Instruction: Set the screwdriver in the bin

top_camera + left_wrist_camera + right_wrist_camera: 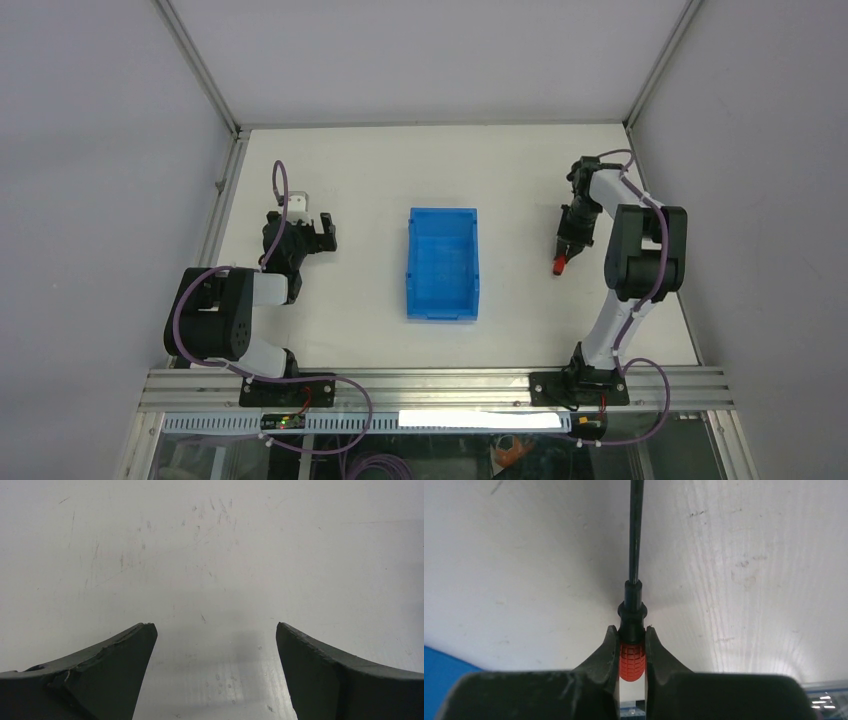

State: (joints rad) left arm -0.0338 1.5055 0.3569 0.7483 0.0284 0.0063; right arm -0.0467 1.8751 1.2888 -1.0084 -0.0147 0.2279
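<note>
Top external view, biggest first. The white table (370,180) fills most of my screen, w/ grey walls around it. L arm (215,315) is folded low at the near-left. R arm (640,250) stands taller on the right, its wrist bent down twd the table.

The bin (443,262) sits mid-table between the two arms, long side running near to far, w/ nothing in it that I can see. On the right wrist cam only a blue corner (444,665) of it shows, at lower left.

Left gripper (322,232) is left of the bin and well apart from it. On its wrist cam (216,630) the fingers (120,655) are spread wide, w/ only scuffed table between them.

Right gripper (563,255) is right of the bin, not over it. On its cam (631,635) the fingers (609,650) pinch the red handle of the screwdriver (634,595). The black shaft runs straight up the picture. From above I get just a red bit (558,266) at the fingertips. Can't tell if the tool touches the table.
</note>
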